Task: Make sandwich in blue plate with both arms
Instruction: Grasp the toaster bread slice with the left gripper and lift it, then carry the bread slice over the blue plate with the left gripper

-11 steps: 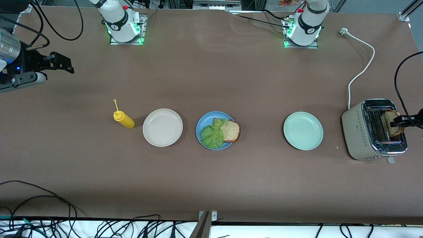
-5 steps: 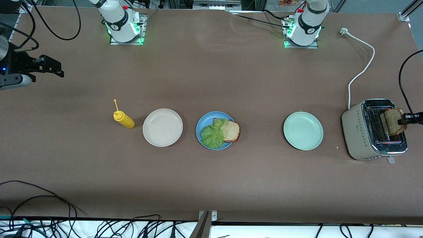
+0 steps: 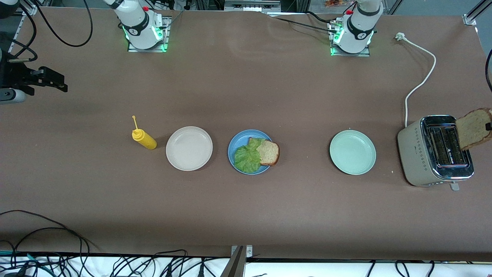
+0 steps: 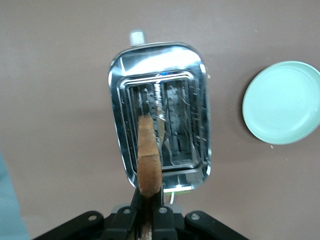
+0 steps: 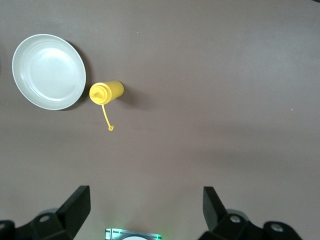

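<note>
One grainy bread slice (image 4: 149, 160) pinched above chrome toaster (image 4: 160, 112).

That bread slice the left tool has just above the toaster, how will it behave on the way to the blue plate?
The bread slice is probably light and fairly stiff: it stands on edge without sagging in the left tool. Pinched only at one edge, it might pivot or crumble. The toaster looks clear below it.

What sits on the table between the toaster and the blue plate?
Only the pale mint-green plate, empty, between the toaster and the blue plate; the front view shows this.
</note>
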Motion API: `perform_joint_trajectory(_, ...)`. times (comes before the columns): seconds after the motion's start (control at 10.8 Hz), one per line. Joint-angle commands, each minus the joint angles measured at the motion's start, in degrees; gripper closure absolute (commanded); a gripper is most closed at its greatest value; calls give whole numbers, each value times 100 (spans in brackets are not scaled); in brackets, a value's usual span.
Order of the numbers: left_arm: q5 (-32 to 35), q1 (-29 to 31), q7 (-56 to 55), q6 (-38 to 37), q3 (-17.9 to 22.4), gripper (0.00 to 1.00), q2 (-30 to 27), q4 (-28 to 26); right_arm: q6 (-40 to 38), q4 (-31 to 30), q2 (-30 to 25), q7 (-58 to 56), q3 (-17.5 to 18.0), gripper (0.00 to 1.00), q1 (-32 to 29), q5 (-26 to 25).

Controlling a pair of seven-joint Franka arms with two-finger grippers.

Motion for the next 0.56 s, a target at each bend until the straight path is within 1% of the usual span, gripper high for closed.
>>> perform_joint_trajectory(0.0, 189, -654, 58, -689, -115, 100, -165, 381, -43, 179, 62, 65, 7, 0, -8, -105)
perform_joint_trajectory(0.09, 171, -778, 76, -742, -316, 100, -175, 381, -43, 188, 53, 65, -11, 0, -8, -105)
perform_joint_trajectory(0.19, 136, -779, 67, -838, -701, 100, -175, 381, -51, 258, 62, 65, -72, 0, -8, -88)
perform_joint_trajectory(0.28, 14, -797, -2, -874, -1001, 100, -157, 372, -51, 285, 71, 56, -64, 0, 0, -105)
perform_joint_trajectory(0.37, -283, -884, -12, -865, -1213, 100, -87, 355, -51, 285, 71, 56, -64, 0, 1, -114)
perform_joint_trajectory(0.46, -808, -998, -81, -865, -1241, 100, 61, 346, -60, 285, 71, 47, -64, 0, 1, -114)
